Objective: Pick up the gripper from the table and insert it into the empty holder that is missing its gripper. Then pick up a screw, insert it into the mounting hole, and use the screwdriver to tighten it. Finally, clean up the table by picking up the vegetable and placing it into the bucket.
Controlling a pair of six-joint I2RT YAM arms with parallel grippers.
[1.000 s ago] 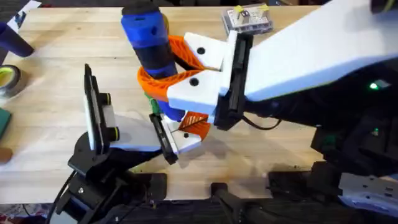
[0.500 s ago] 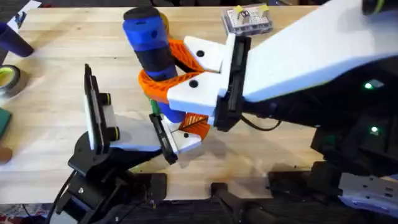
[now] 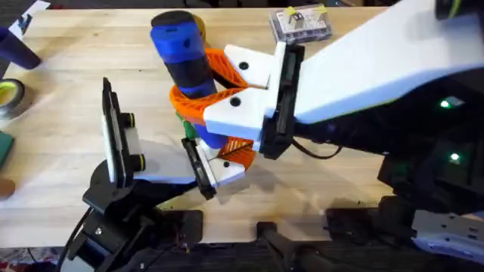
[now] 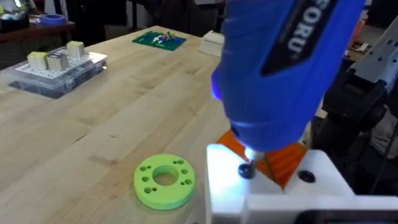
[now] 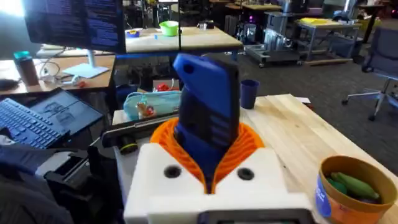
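Observation:
My right gripper (image 3: 198,102) reaches in from the right, shut on the blue screwdriver (image 3: 181,57), which stands nearly upright. Its lit tip rests on a dark screw (image 4: 247,171) in the white block of the small orange gripper (image 4: 283,163). That gripper (image 3: 238,155) sits at the end of the white and black holder (image 3: 144,155) at the lower left. In the right wrist view the orange fingers (image 5: 249,143) wrap the screwdriver (image 5: 208,106). The orange bucket (image 5: 348,186) holds the green vegetable (image 5: 353,184).
A clear box of screws (image 3: 301,24) stands at the back of the table. A lime-green disc with holes (image 4: 164,180) lies beside the holder. At the left edge are a tape roll (image 3: 9,97) and a dark blue object (image 3: 15,47).
The screwdriver's top has shifted very slightly to the right. The right arm has also shifted slightly.

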